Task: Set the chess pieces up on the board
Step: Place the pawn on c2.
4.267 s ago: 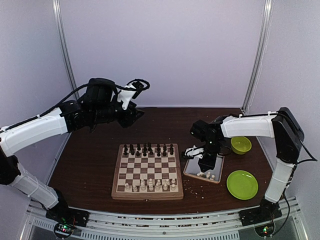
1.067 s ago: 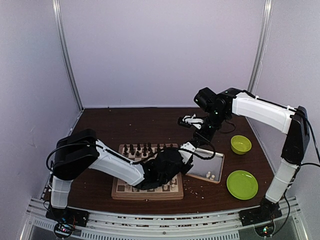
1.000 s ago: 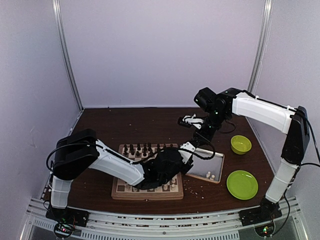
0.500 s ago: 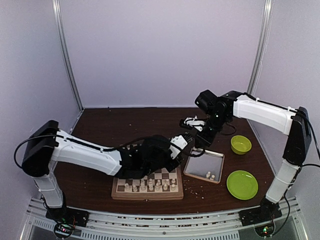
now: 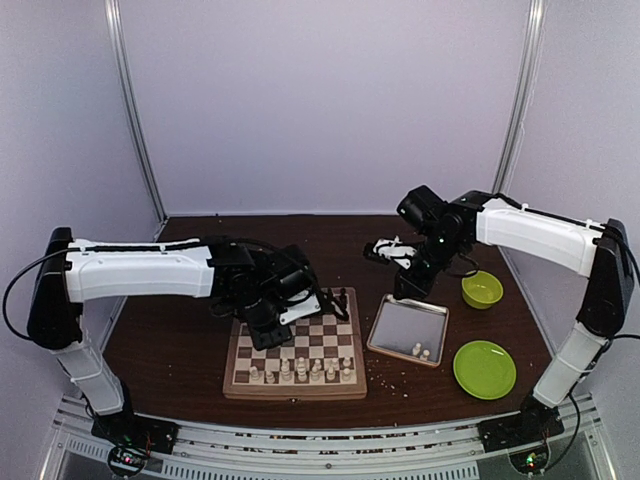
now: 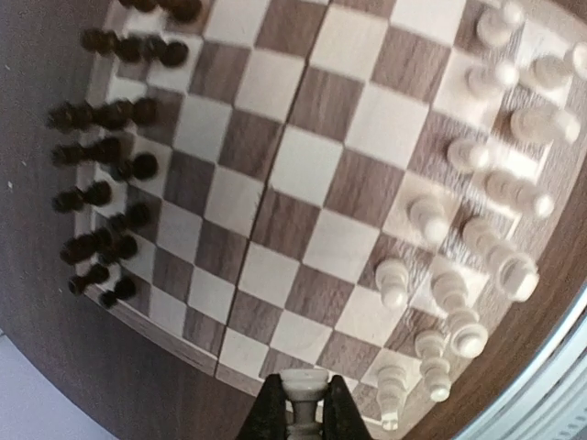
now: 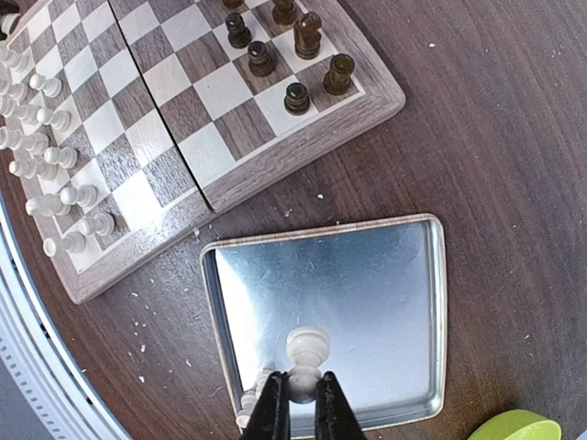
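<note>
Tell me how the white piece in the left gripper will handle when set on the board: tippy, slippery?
Likely stiff and light: the white piece sits pinched in the left gripper with no visible bend. Probably tippy: the other white pieces on the board look tall on narrow bases. Its rounded shape may slip.

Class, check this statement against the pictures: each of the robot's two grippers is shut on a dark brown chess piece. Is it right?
Not quite: the held pieces are cream-white, not dark brown. The left wrist view shows the left gripper shut on a cream-white piece. The right wrist view shows the right gripper shut on another cream-white piece.
</note>
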You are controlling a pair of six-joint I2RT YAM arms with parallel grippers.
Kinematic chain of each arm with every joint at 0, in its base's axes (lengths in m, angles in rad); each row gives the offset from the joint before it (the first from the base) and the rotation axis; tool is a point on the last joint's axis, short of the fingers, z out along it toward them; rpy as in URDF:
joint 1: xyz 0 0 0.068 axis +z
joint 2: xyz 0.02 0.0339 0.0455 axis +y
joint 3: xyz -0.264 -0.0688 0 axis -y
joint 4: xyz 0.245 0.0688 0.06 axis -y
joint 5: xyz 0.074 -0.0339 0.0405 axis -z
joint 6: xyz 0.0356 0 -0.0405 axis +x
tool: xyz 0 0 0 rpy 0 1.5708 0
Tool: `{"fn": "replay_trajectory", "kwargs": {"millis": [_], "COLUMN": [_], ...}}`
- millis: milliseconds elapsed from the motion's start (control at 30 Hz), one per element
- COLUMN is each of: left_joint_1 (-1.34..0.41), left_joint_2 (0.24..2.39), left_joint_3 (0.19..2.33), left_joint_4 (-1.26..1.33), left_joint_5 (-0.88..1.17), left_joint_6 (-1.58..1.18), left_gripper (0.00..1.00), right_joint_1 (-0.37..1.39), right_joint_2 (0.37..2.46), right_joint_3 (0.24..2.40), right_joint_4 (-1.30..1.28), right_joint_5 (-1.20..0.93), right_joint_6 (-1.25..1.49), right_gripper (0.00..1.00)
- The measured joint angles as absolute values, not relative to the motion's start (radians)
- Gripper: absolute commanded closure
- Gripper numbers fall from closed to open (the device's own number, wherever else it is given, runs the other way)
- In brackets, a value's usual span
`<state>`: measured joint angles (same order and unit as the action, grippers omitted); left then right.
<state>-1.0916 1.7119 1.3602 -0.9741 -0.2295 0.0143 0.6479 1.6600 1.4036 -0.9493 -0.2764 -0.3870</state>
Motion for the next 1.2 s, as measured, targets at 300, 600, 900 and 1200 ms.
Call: {"fn": "replay_trajectory", "kwargs": {"millis": [300,600,900,1200], "left_joint_1": [-1.026,-0.967,-0.957,-0.957], "left_joint_2": [1.882,1.940,2.010,2.015], "left_joint_3": [1.413,1.491,1.493,1.502], "left_joint_4": [-1.215,-1.251,-1.254,-1.252], "left_joint_5": [-0.150,-0.124,-0.020,0.042], "left_joint_6": [-0.001,-0.001,0.036,0.055], "left_gripper": [0.91,0.87,0.86,0.86], "right_joint_1": [0.647,0.645,0.645,0.644], "right_joint_2": [1.625,1.620,1.620,1.621], "right_joint_3": [1.363,1.360,1.356,1.356], "right_joint_4": [-0.942,-0.934,-0.930,-0.930], "right_joint_5": [-0.290,-0.297,-0.299,-0.299], "right_joint_6": [-0.394,-0.397,-0.398,-0.411], "right_gripper": [0.97,0.97,0.97,0.97]}}
